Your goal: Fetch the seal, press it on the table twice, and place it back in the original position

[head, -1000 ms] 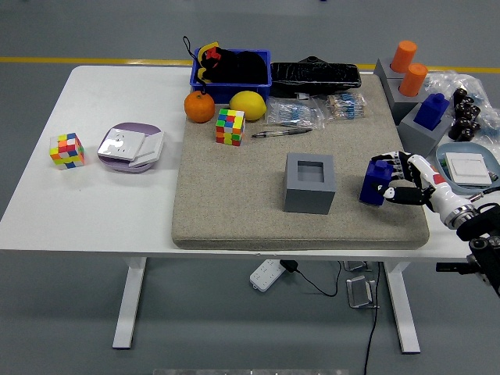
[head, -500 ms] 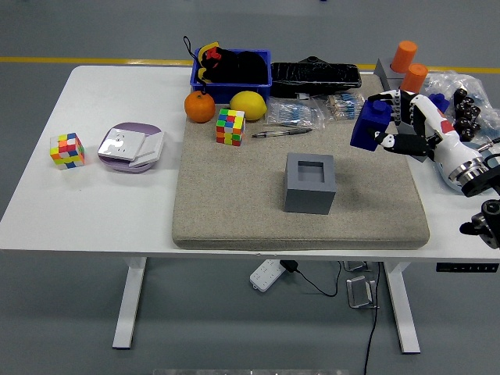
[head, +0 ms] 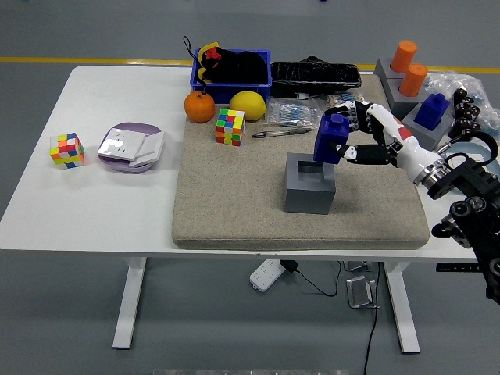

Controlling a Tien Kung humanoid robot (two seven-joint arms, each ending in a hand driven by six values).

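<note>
Right hand [head: 353,141] fingers clasp blocky blue seal [head: 331,138] above square grey holder [head: 310,183]; felt mat [head: 234,195] beneath

You won't find any readable text, label, brand or number here. The clear packets [head: 301,113] by the pen and the white card stack [head: 131,144] on the left may carry print, but it's too small to make out.

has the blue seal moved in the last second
Yes. The blue seal, held in the right hand, has travelled left from the mat's right side and now hangs just above the grey holder block, by its open slot.
</note>
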